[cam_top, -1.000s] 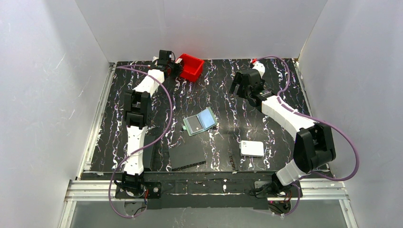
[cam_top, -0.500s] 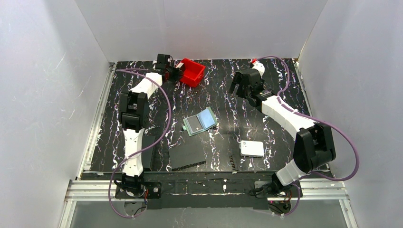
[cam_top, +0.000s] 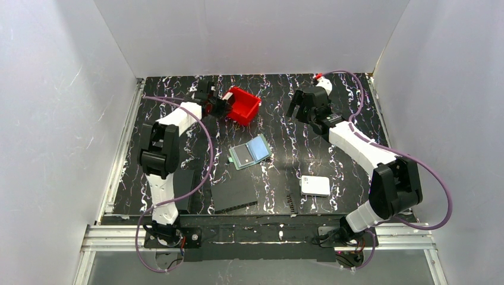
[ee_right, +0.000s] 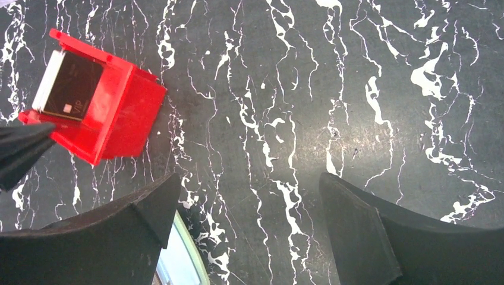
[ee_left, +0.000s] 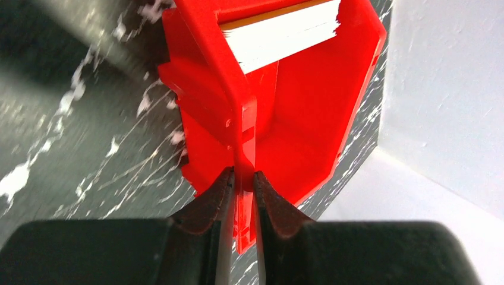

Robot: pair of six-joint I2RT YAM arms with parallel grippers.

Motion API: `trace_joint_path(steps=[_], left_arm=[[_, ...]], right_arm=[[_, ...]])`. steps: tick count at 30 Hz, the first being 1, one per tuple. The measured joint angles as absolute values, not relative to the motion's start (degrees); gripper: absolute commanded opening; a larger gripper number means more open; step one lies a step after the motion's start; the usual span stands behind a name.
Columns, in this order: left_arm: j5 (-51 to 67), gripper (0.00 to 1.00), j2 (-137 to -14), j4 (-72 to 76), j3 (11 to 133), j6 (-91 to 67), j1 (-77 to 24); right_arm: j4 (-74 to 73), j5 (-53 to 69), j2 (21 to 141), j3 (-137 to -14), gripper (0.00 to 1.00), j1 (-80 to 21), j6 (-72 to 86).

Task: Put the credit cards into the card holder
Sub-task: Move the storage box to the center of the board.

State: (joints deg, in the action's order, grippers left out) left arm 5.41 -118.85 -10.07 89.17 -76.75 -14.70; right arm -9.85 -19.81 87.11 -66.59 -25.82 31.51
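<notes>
The credit cards [ee_left: 279, 35] sit stacked inside the red bin [ee_left: 309, 119], at the end next to the left gripper [ee_left: 242, 190], whose jaws are pinched almost together on the bin's near wall. The card holder [cam_top: 251, 152] lies open mid-table, well apart from both arms. The right gripper [ee_right: 243, 219] hangs spread wide and empty above the table [ee_right: 333, 89]. The left wrist view cuts off the stack, and its cards are packed too tightly to count. There is one bin, one holder and one white box [cam_top: 315, 185].
</notes>
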Motion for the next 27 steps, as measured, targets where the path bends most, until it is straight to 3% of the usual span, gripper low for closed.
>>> trace_joint_path(steps=[7,19,27], left_arm=[[5.32,0.03,-110.56,-8.78,78.63,-77.6,-17.12],[5.34,0.06,-105.82,-5.96,70.63,-79.22,-20.03],[6.68,0.49,-105.32,-6.59,70.43,-76.62,-20.16]], right_arm=[[-9.23,-18.9,86.48,-65.34,0.96,-25.65,31.7],[-9.23,-18.22,83.05,-62.96,0.96,-25.56,31.75],[-9.26,-18.2,82.7,-62.28,0.96,-25.56,31.7]])
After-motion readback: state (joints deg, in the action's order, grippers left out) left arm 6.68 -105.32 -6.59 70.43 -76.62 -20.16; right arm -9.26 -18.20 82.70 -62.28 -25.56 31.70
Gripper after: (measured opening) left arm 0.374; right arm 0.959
